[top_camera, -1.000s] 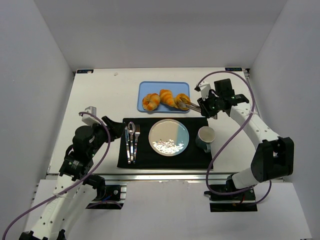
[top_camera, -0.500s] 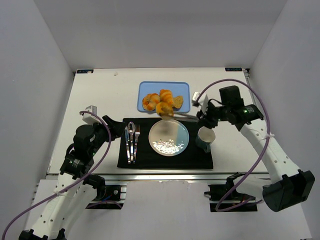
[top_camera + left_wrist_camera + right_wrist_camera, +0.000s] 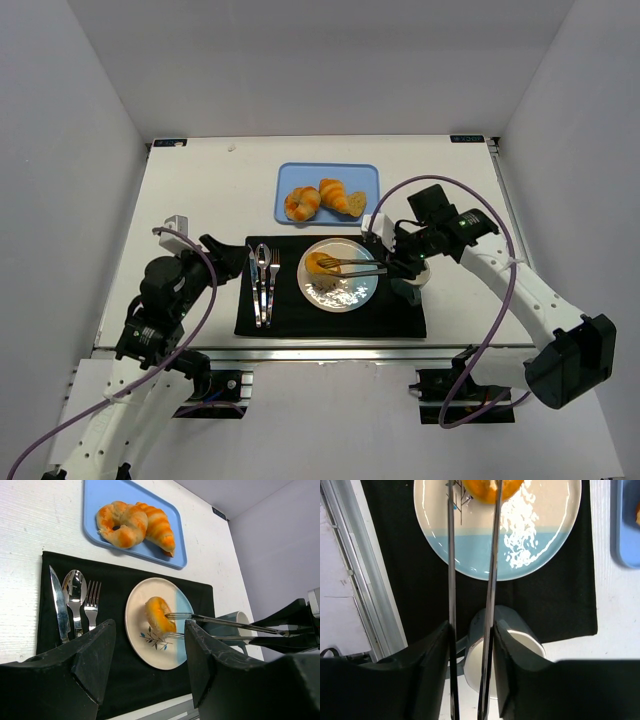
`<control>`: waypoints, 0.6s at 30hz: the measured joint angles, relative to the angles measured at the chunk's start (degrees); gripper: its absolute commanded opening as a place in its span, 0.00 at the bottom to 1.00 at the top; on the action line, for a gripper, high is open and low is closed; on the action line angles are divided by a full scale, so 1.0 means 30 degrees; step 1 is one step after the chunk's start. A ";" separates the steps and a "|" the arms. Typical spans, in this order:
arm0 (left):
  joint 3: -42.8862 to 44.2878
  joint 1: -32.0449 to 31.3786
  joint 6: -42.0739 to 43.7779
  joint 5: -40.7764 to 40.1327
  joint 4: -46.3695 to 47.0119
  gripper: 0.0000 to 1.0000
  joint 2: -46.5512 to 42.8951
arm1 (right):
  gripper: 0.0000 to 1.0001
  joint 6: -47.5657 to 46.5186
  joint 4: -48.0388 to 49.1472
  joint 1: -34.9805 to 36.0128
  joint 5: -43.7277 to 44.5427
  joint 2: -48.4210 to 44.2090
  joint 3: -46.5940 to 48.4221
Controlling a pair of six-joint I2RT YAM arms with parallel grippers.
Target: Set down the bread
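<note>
Moved since a moment ago: one bread piece [image 3: 317,263], off the blue tray [image 3: 290,176] and over to the plate [image 3: 371,286], carried by my right arm. Position now: left half of the plate, standing on edge, at or just above the glaze; contact cannot be told. Grip: the metal tongs in my right gripper [image 3: 451,580] are clenched on it, one rod on each side, with the piece at their far tips. Judgement: delivery is all but done and only release remains. Remaining stock on the tray: ring-shaped bun [image 3: 301,204], croissant and brown bread slice, touching each other. Adjacent: mug [image 3: 411,276] just right of the plate, under my right fingers; both sit on the black mat [image 3: 290,312], which lies on the white surface [image 3: 200,190]. My left fingers [image 3: 95,650]: spread apart, holding nothing, well left of the plate.
</note>
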 measured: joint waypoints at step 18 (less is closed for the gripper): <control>0.0000 0.0000 -0.0117 -0.0117 -0.0488 0.67 -0.0255 | 0.43 0.4641 0.3614 -0.1617 0.0729 -0.0219 0.0772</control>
